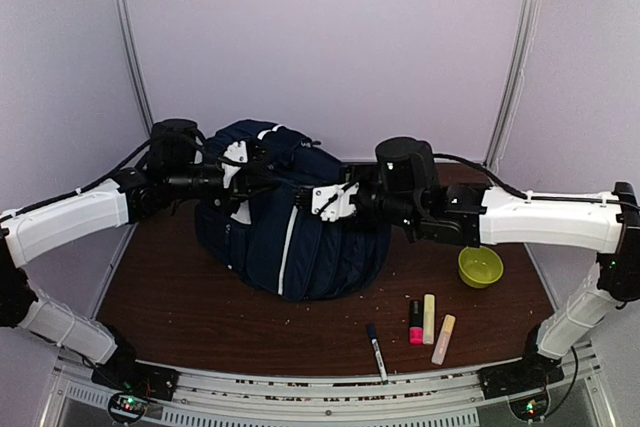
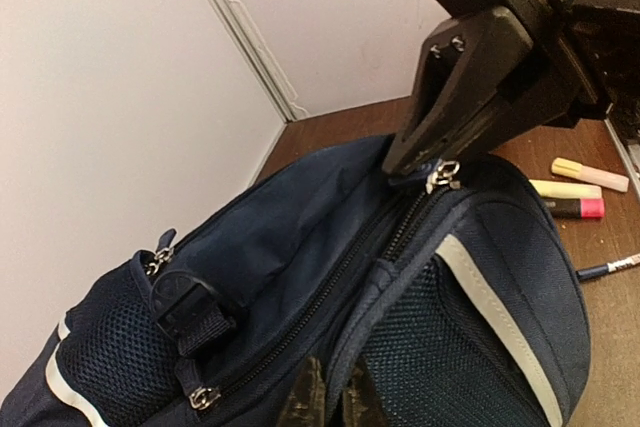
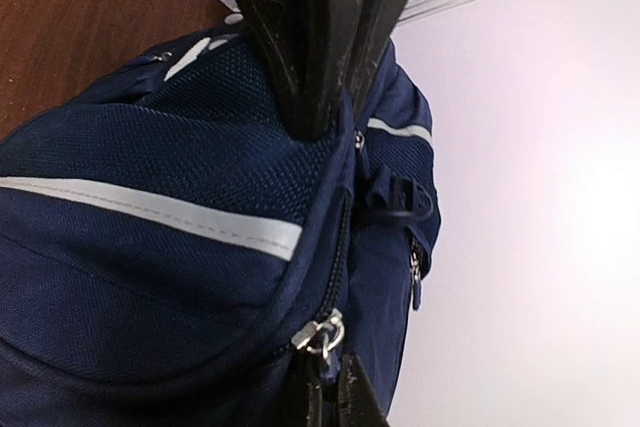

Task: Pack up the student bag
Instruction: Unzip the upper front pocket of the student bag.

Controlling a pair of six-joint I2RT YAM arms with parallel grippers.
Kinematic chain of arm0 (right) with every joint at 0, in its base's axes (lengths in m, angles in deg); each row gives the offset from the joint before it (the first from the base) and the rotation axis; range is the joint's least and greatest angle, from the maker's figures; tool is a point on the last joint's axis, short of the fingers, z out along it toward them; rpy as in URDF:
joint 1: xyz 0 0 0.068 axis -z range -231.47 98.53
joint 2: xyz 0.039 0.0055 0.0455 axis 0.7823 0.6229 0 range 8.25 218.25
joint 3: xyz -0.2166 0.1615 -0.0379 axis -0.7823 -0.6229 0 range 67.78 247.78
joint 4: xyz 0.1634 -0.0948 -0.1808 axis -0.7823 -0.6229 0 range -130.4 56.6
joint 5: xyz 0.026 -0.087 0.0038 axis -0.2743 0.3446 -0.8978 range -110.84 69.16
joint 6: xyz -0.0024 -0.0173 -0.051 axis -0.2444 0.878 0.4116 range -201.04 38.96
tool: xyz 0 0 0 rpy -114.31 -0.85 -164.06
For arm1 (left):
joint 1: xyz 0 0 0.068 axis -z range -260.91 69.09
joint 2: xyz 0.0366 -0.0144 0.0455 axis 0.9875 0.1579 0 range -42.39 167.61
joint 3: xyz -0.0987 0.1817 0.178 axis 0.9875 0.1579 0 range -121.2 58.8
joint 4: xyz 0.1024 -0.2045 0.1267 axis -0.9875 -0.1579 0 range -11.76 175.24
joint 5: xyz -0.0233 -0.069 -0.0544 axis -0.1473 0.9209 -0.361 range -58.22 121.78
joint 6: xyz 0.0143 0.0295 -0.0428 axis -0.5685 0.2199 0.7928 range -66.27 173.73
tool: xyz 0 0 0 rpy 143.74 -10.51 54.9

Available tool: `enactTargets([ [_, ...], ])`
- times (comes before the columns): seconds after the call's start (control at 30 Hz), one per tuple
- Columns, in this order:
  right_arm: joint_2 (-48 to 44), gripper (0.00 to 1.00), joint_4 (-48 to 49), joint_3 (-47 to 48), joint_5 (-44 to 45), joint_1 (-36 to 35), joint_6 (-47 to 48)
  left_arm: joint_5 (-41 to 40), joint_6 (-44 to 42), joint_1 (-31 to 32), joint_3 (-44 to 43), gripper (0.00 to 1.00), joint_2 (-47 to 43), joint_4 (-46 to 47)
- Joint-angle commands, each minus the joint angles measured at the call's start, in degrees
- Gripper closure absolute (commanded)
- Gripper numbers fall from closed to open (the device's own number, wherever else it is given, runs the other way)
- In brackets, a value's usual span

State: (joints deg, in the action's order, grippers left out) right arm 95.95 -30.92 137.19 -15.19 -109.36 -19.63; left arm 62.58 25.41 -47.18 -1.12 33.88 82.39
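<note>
- Far left: the left gripper (image 2: 330,387) is over the bag (image 1: 300,237). Its jaws are pressed together, with the piped seam beside the main zip nipped between the tips.
- The bag sits mid-table (image 1: 200,307), toward the back wall, bulging and navy with white stripes (image 1: 288,247). It's the big thing between the two arms.
- There's a white patch (image 1: 243,210) on its left flank, just under the left wrist. Any print on it is too small to read.
- From the left wrist you get mesh side pockets and a black buckle (image 2: 180,307) on a strap, up on the near end of the bag.
- Now the right gripper (image 3: 325,392): it's closed tight as well. The tips are down on the bag's top by the zip, with a zip pull's tab between them.
- The silver zip pull (image 2: 443,175) is held by its tab between those tips.
- In front and to the right of the bag lies a marker (image 1: 377,352) with a dark cap and white barrel. The marks on the barrel are too blurred to read.
- Next come the pink highlighter (image 1: 415,322), yellow highlighter (image 1: 429,317) and peach highlighter (image 1: 443,339), lying close together, well clear of the bag.
- Furthest right is a lime-green bowl (image 1: 480,267), upright, under the right forearm.
</note>
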Motion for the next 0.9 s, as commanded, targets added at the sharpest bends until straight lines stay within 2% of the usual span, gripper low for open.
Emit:
enactTargets([
  [0.0, -6.52, 1.00, 3.91, -3.45, 12.72, 1.75, -2.87, -18.71, 12.06, -6.16, 3.10, 1.00, -3.84, 13.79],
  [0.13, -6.55, 1.00, 1.64, -6.59, 14.25, 1.50, -6.20, -24.65, 16.64, -7.60, 4.22, 1.00, -5.90, 17.76],
  [0.23, -5.21, 1.00, 1.03, -9.23, 15.58, 0.65, -8.92, -26.86, 17.74, -7.91, 3.22, 1.00, -6.04, 17.19],
  [0.3, -4.98, 1.00, 0.49, -10.64, 14.91, 0.23, -11.38, -24.89, 17.39, -7.90, 2.56, 1.00, -6.09, 16.37],
  [0.4, -5.74, 1.00, -0.70, -11.87, 10.05, -0.33, -14.44, -16.68, 16.14, -7.91, 5.06, 1.00, -6.98, 19.72],
  [0.5, -7.36, 1.00, -1.46, -13.24, 2.65, -0.72, -17.57, -17.54, 18.06, -7.96, 5.97, 1.00, -7.29, 21.69],
  [0.6, -7.18, 1.00, 0.67, -15.45, -0.98, -0.95, -21.25, -17.40, 18.31, -7.95, 5.52, 1.00, -6.89, 20.84],
  [0.77, -1.07, 1.00, 4.91, -16.60, -7.48, -1.44, -31.04, -15.39, 20.36, -7.92, 6.09, 1.00, -6.60, 22.57],
  [0.87, 3.67, 1.00, 7.60, -16.88, -7.83, -2.13, -35.46, -15.08, 20.43, -7.97, 5.68, 1.00, -6.40, 21.87],
])
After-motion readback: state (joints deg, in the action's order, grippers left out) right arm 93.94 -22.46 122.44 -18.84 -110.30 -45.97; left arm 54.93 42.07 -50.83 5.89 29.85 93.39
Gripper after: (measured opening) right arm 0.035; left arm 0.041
